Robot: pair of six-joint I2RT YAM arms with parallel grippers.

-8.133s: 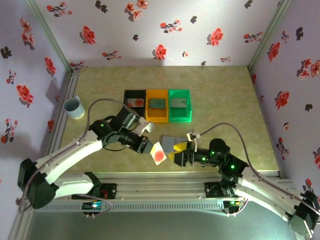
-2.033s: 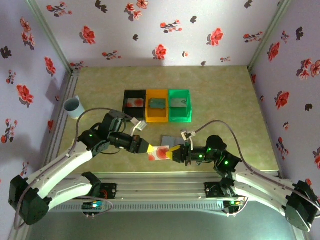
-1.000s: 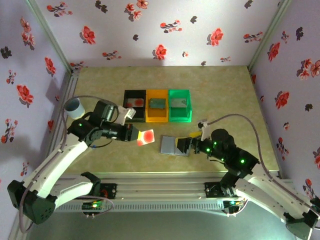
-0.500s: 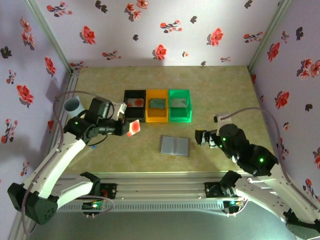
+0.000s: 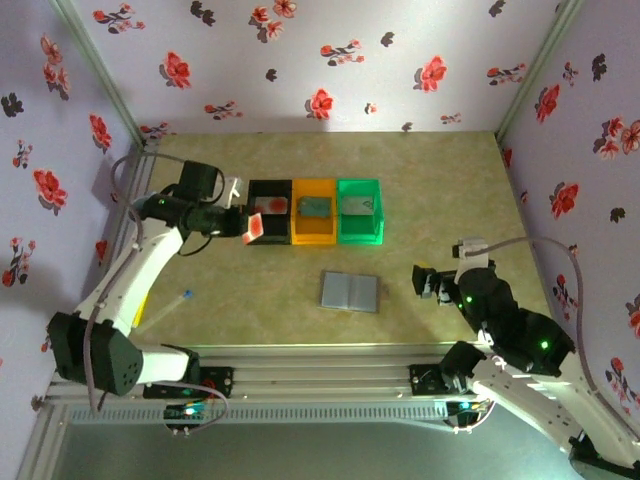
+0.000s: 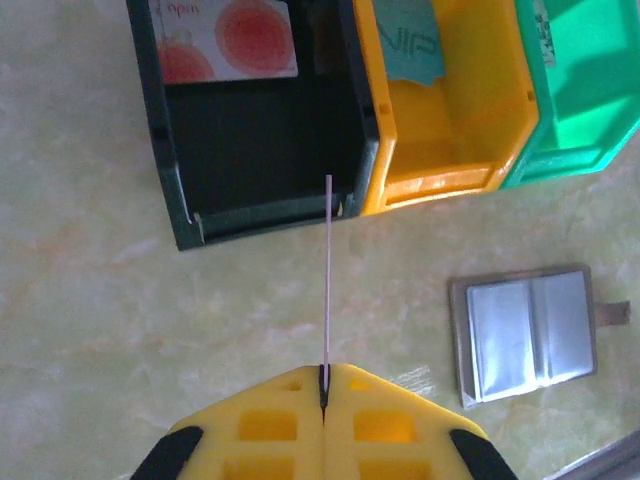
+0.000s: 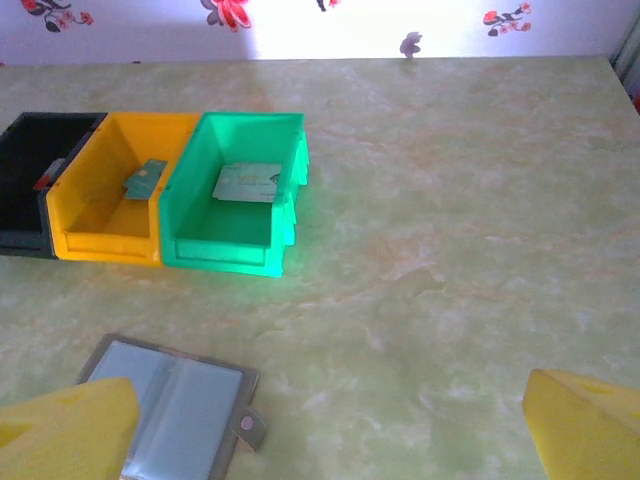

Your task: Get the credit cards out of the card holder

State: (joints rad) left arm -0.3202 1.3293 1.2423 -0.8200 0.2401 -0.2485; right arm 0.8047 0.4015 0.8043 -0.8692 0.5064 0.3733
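My left fingers [image 6: 310,395] are pressed fully together on a white card with a red mark [image 5: 254,228]. From my wrist it shows edge-on as a thin line standing straight up out of the pinch. Its far edge reaches about to the near wall of the black bin [image 6: 170,150], which has a matching red-marked card [image 6: 230,40] lying at its back.

I judge the step in hand to be dropping this one in beside it. To do it well, I should carry the card past the wall until it hangs over the bin's dark floor. I should then lower it so the edge sits below the rim before I let go. A card released high and upright could catch the rim and tip out onto the counter [image 6: 100,300]. Tilting my wrist so the card leans inward should help it fall flat.

Next along, the orange bin [image 6: 440,150] holds a grey-green card [image 6: 410,45], and the green bin [image 6: 590,90] holds a silvery one [image 7: 247,183].

Nearer to me, the card holder [image 6: 525,335] lies open on the counter, well apart from the bins. Both pockets look pale, and I cannot tell whether anything remains inside.

My right fingers [image 5: 428,282] hang spread wide with nothing between them, just right of the card holder.
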